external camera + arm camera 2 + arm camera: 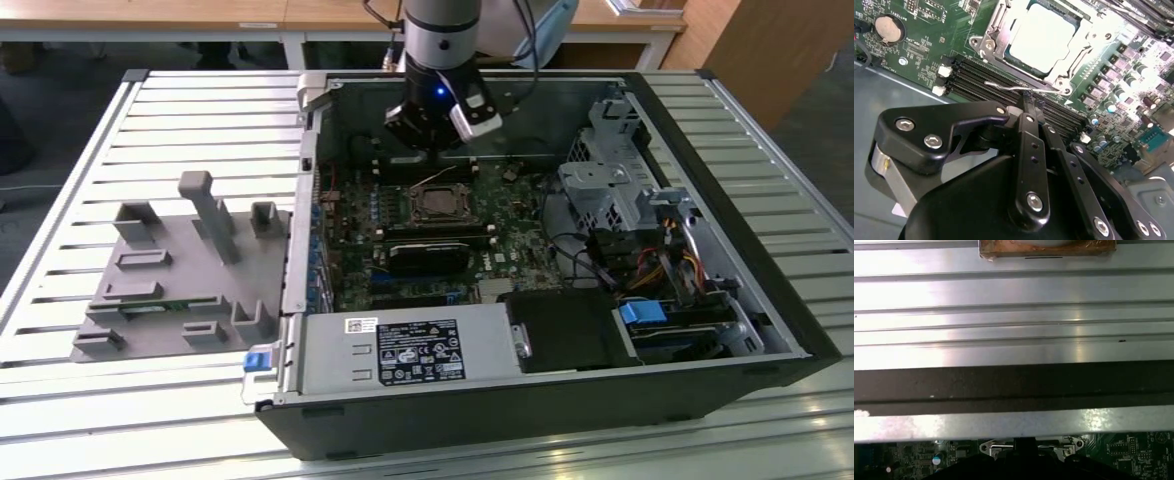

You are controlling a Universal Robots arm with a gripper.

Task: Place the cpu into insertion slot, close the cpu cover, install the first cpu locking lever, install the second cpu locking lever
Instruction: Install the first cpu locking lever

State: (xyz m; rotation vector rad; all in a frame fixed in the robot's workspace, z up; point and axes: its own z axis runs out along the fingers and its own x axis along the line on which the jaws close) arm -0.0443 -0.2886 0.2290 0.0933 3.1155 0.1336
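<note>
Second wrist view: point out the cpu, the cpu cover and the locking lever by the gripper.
cpu (1041,36), second wrist view, middle of its pale metal face.
cpu cover (1077,54), second wrist view, frame side beside the window.
locking lever (1011,86), second wrist view, thin wire arm.

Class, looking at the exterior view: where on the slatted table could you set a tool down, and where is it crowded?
Bare slats lie behind and in front of the grey fixture. Inside the computer case it is crowded, with the gripper above the cpu.

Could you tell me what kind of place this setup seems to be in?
Probably a lab or workshop bench: an open computer case lies on a slatted metal table, a grey parts fixture beside it, wooden desks behind.
</note>
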